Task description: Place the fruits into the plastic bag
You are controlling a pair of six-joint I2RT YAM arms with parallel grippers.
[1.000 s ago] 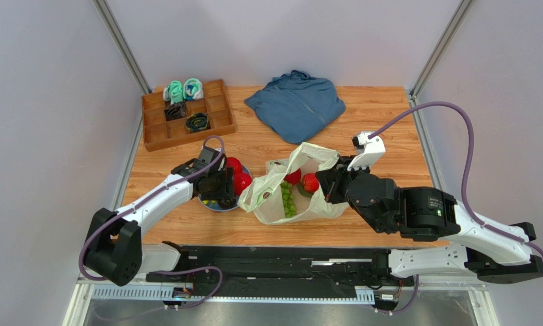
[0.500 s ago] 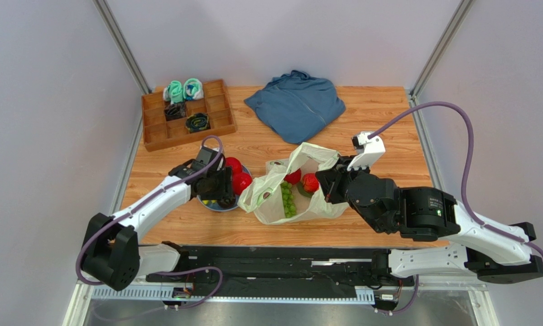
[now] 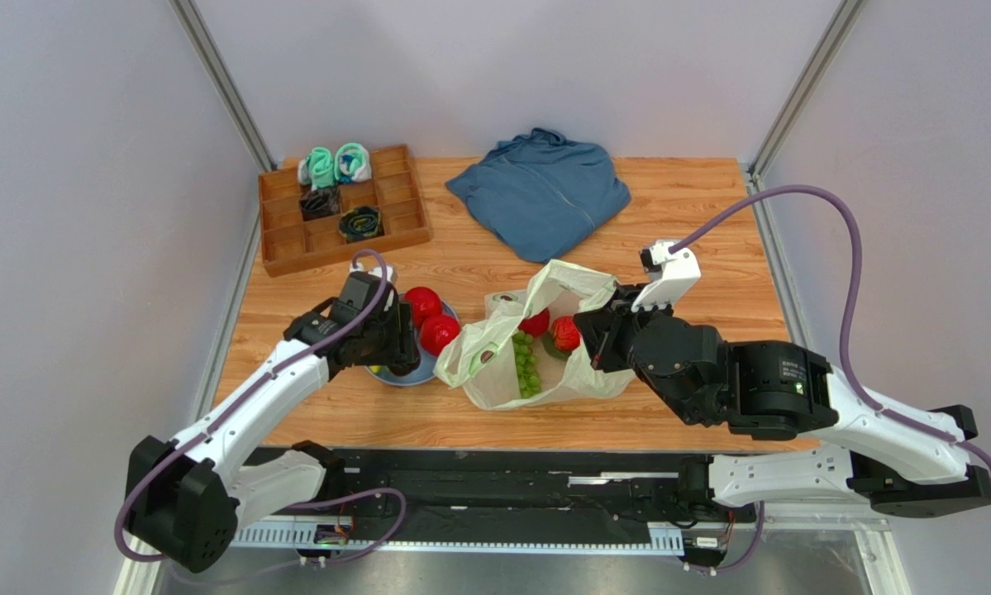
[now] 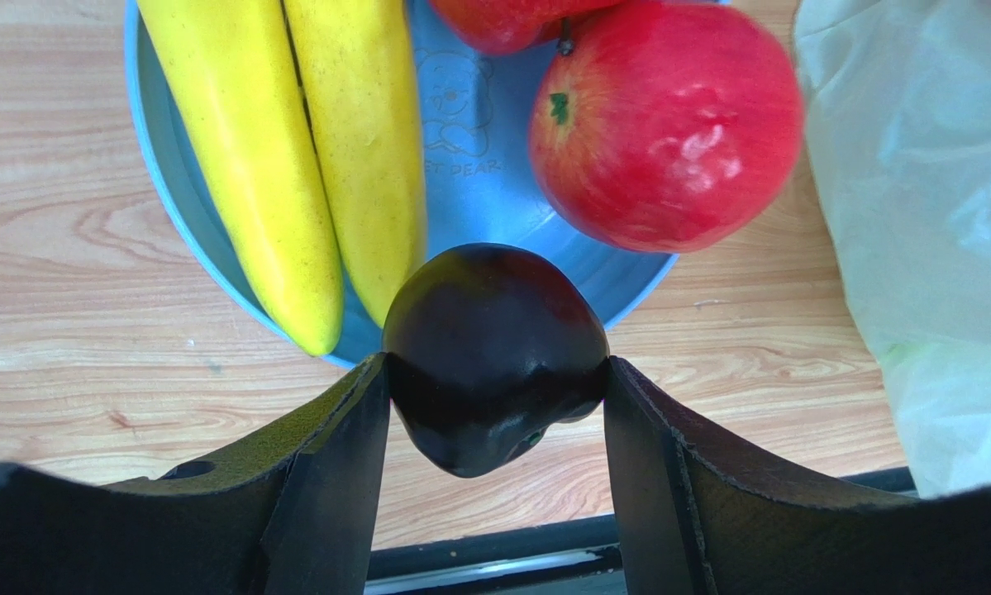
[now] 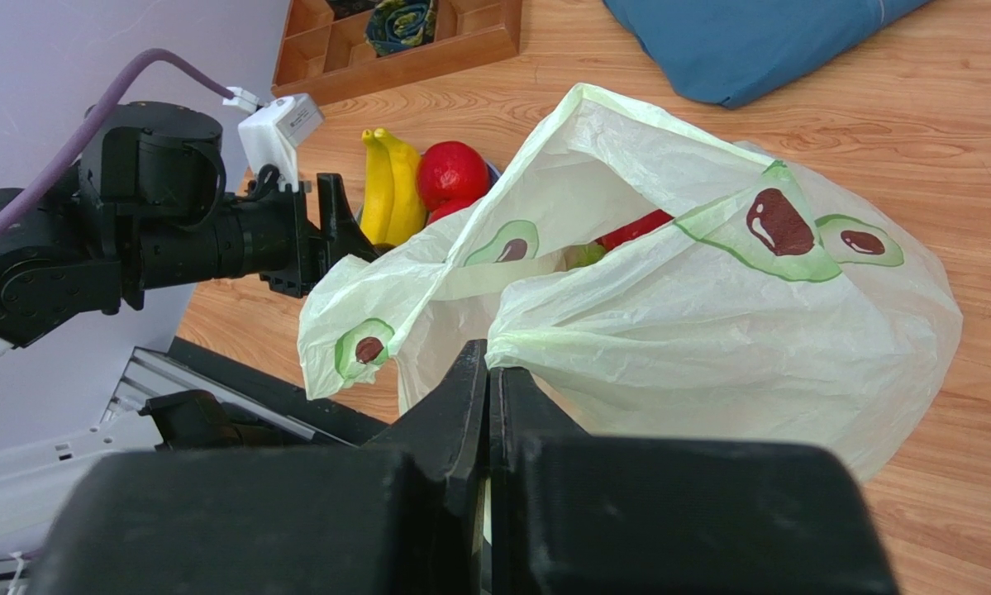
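My left gripper [image 4: 498, 384] is shut on the dark brown avocado [image 4: 494, 353] and holds it above the near edge of the blue plate [image 4: 469, 186]. On the plate lie two yellow bananas [image 4: 283, 149] and a glossy red apple [image 4: 668, 124]; a second red fruit [image 3: 422, 304] sits behind. My right gripper [image 5: 489, 372] is shut on the rim of the pale-green plastic bag [image 5: 711, 322], holding its mouth up. Inside the bag I see green grapes [image 3: 526, 362] and red fruits [image 3: 566, 332]. In the top view the left gripper [image 3: 386, 353] is left of the bag [image 3: 500, 372].
A wooden compartment tray [image 3: 339, 211] with rolled socks stands at the back left. A folded blue garment [image 3: 540, 192] lies at the back middle. The black rail [image 3: 488, 477] runs along the table's near edge.
My left gripper has lifted off the plate with the avocado in it, and the left arm has drawn back toward the near left. The right arm and bag have not moved.
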